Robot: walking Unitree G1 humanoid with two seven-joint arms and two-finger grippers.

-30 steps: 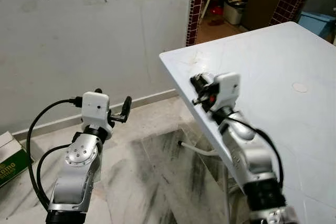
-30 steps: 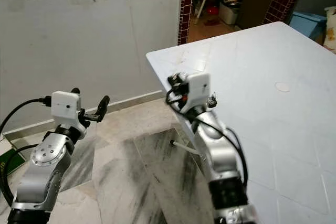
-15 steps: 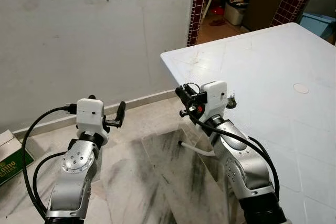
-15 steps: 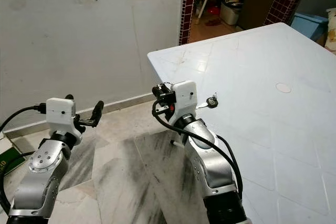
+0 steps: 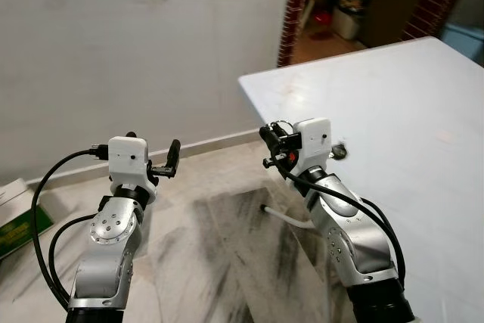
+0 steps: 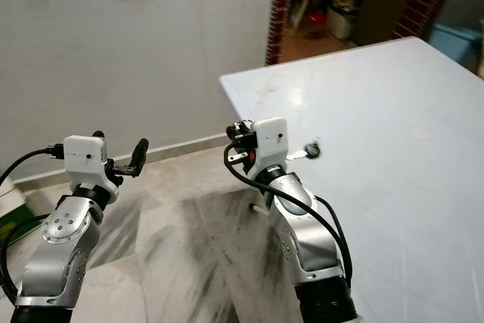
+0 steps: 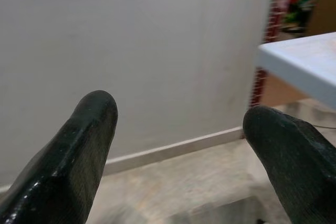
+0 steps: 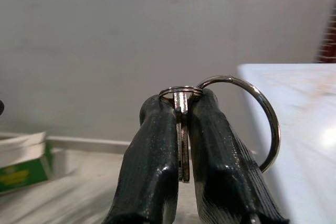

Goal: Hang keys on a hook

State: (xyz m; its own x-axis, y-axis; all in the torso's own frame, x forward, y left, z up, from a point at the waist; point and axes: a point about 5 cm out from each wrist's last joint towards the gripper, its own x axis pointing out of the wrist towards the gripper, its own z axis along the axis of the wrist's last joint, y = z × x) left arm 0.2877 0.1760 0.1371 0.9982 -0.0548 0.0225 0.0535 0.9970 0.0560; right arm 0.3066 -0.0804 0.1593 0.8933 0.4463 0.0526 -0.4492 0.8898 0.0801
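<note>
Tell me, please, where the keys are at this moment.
The keys are clamped between the right gripper's fingers, ring sticking out, held beside the white table's far left corner, facing the wall.

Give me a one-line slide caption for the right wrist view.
Right claw pinching a key flat between its fingers, its large key ring looping free beside the white table, grey wall ahead.

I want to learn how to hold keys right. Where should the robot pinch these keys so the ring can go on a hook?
Probably as now: the right gripper pinches the flat key blade from both faces, leaving the big key ring free beside the fingers.
</note>
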